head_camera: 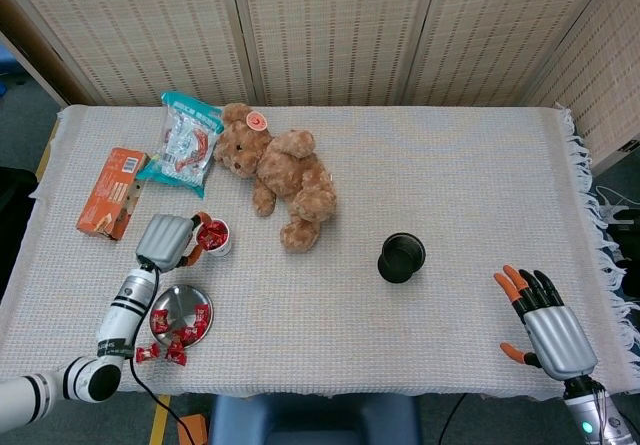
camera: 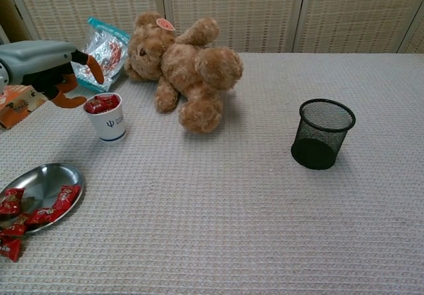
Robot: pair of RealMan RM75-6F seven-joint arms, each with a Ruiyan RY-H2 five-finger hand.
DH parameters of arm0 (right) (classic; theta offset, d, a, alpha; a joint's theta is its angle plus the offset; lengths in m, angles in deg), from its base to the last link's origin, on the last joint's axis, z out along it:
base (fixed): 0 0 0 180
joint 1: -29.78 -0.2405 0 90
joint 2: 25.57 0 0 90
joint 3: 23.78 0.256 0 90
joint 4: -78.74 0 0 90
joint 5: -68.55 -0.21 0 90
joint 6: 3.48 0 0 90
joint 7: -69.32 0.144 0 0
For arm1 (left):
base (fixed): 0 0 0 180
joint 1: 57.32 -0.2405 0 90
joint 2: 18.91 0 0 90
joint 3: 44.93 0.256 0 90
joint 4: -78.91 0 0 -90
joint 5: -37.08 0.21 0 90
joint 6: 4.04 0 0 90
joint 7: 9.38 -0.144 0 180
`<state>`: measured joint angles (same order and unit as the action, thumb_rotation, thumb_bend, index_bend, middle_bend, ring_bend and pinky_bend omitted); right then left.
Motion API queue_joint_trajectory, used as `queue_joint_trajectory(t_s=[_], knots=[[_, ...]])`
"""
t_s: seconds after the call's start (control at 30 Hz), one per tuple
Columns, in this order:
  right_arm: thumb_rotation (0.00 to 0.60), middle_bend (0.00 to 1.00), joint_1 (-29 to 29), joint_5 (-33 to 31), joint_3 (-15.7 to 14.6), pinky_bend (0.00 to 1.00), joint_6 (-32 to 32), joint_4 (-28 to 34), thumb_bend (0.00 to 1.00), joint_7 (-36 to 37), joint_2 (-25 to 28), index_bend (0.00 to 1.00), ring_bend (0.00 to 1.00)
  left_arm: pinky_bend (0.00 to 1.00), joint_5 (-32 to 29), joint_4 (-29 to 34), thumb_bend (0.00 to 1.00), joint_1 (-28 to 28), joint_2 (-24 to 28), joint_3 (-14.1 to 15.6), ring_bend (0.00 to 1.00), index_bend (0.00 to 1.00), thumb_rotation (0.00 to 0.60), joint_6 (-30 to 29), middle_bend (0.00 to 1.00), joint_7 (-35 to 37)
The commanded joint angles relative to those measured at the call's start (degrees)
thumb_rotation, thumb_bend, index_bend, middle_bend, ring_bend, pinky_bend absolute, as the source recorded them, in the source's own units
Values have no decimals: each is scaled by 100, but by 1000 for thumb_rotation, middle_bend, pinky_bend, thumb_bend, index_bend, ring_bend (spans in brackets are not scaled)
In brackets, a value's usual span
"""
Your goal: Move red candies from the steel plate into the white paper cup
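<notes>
The white paper cup (head_camera: 216,239) (camera: 106,117) stands left of centre, filled with red candies (camera: 101,103). The steel plate (head_camera: 172,306) (camera: 36,182) lies near the front left edge with several red candies (head_camera: 186,323) (camera: 41,214) on it and over its rim. My left hand (head_camera: 170,240) (camera: 50,71) hovers just left of the cup, its fingers apart and holding nothing. My right hand (head_camera: 548,328) hovers open at the front right corner, far from the cup; the chest view does not show it.
A brown teddy bear (head_camera: 281,173) (camera: 183,66) lies right of the cup. A snack bag (head_camera: 185,141) (camera: 101,45) and an orange box (head_camera: 112,191) lie at the back left. A black mesh cup (head_camera: 401,257) (camera: 322,133) stands right of centre.
</notes>
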<state>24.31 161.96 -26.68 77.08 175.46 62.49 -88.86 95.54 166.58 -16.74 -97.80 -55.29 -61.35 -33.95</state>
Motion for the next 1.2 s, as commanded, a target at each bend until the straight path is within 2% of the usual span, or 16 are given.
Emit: queue_joint_trajectory(t_s=[0.03, 0.2, 0.37, 0.5, 0.67, 0.8, 1.07, 1.2], knots=[[600, 0, -5, 0, -2, 0, -14, -6, 15, -1, -4, 0, 0, 1000, 103, 180, 398, -122, 144, 162, 901, 284, 600, -28, 898, 41], [600, 0, -20, 23, -22, 0, -53, -4, 15, -4, -12, 0, 0, 1000, 779, 648, 398, -545, 429, 518, 901, 273, 600, -507, 897, 369], [600, 0, -35, 54, -42, 0, -85, -3, 15, -13, -23, 0, 0, 1000, 1590, 996, 397, -1150, 681, 1135, 901, 267, 600, -1004, 897, 861], [600, 0, -37, 114, -67, 0, -77, 10, 15, -15, -29, 0, 0, 1000, 2020, 900, 393, -1604, 634, 1503, 901, 292, 600, -1383, 897, 1268], [600, 0, -17, 214, -105, 0, -18, 15, 15, -4, -19, 0, 0, 1000, 2239, 527, 390, -2205, 420, 1844, 901, 321, 600, -1849, 898, 1479], [600, 0, -13, 278, -136, 0, -6, 16, 15, -3, -22, 0, 0, 1000, 2240, 209, 387, -2591, 192, 1965, 900, 325, 600, -2099, 897, 1458], [600, 0, -4, 354, -166, 0, 29, 23, 15, 31, -7, 0, 0, 1000, 2243, -358, 382, -3107, -258, 1976, 901, 361, 600, -2383, 896, 1435], [600, 0, -9, 369, -177, 0, 16, 19, 15, 33, -3, 0, 0, 1000, 2208, -499, 377, -3241, -390, 1971, 901, 360, 600, -2331, 896, 1386]])
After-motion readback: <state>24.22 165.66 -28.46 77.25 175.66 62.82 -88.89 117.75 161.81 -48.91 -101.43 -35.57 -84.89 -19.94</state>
